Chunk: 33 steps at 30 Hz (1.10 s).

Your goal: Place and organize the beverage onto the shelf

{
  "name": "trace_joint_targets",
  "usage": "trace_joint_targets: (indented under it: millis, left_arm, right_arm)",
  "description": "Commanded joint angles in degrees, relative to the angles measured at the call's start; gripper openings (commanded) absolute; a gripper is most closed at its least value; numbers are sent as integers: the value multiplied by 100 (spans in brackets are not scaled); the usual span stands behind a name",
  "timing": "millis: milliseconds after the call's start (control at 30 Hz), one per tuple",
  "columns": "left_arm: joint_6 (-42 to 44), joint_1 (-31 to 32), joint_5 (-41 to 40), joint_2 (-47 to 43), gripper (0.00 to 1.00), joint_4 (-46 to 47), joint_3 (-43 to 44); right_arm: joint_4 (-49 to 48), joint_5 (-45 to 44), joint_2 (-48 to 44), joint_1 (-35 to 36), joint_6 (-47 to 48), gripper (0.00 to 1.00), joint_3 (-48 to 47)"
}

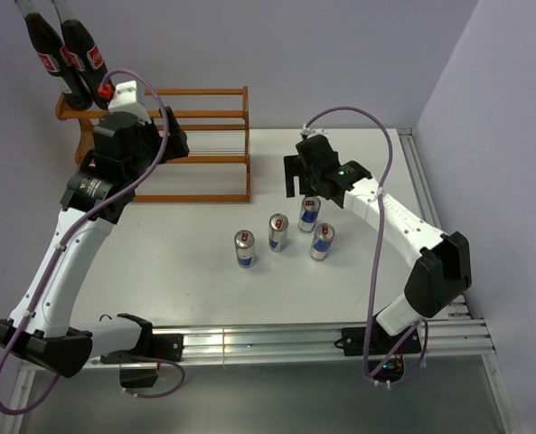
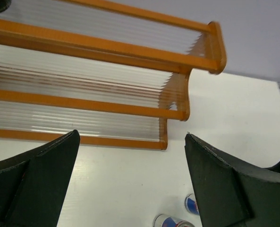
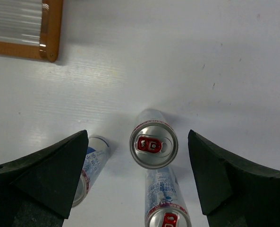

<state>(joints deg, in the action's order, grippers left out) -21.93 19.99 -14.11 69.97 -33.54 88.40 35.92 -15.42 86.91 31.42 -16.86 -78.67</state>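
Two dark cola bottles [image 1: 46, 50] [image 1: 82, 54] stand at the left end of the orange wooden shelf [image 1: 209, 136]. Several slim blue-and-silver cans stand upright on the white table. My right gripper [image 1: 308, 188] hangs open over the farthest can [image 1: 309, 214]. In the right wrist view that can [image 3: 153, 145] sits between the fingers of my right gripper [image 3: 138, 135], with a gap on each side. Its neighbours [image 3: 165, 208] [image 3: 91, 163] stand below and left. My left gripper [image 1: 170, 145] is open and empty above the shelf's front; its wrist view shows the rails [image 2: 97, 106] beyond the gripper [image 2: 131, 135].
Other cans stand at the middle of the table [image 1: 244, 249] [image 1: 277, 232] [image 1: 322, 241]; two cans [image 2: 191, 204] [image 2: 170, 221] show low in the left wrist view. Walls close the back and the right. An aluminium rail [image 1: 277, 336] runs along the near edge.
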Motion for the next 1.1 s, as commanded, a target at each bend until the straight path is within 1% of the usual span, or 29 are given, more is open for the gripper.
trace_joint_targets:
  millis: [0, 167, 400, 467, 567, 667, 700, 767, 800, 900, 933, 1000, 1033, 1067]
  left_arm:
    - [189, 355, -836, 7, 99, -117, -86]
    - [277, 734, -1006, 139, 100, -215, -104]
    - [286, 1024, -1032, 288, 99, -249, -86]
    - [295, 1086, -1076, 359, 100, -258, -69]
    - [295, 1139, -1155, 429, 99, -346, 10]
    - [286, 1183, -1121, 438, 100, -311, 28]
    - [286, 1192, -1051, 421, 100, -276, -24]
    - [251, 1200, -980, 342, 100, -109, -95]
    - [225, 1209, -901, 315, 99, -39, -182]
    - [119, 1209, -708, 218, 100, 338, -419]
    - [93, 1200, -542, 166, 100, 635, -498]
    - [119, 1200, -260, 70, 100, 1005, -822]
    - [137, 1200, 19, 25, 99, 1260, -955]
    - [154, 1209, 170, -19, 99, 1741, -1095]
  right_arm:
    - [73, -128, 141, -48, 8, 93, 27]
    - [2, -242, 238, -48, 25, 91, 273]
    - [-6, -189, 414, -57, -1, 86, 423]
    - [-41, -189, 440, -57, 8, 86, 484]
    - [-85, -146, 511, -74, 25, 81, 529]
    - [-85, -58, 546, -92, 43, 68, 537]
    - [-85, -66, 537, -83, 51, 59, 537]
    - [-50, -66, 502, -83, 69, 49, 485]
    - [-24, -84, 441, -75, 78, 40, 458]
    - [107, -189, 300, -83, 148, 32, 196]
    - [143, -259, 274, -83, 166, 28, 125]
    - [257, -304, 168, -83, 218, 25, -103]
    - [301, -330, 142, -83, 236, 24, -200]
    - [345, -356, 81, -83, 245, 21, -297]
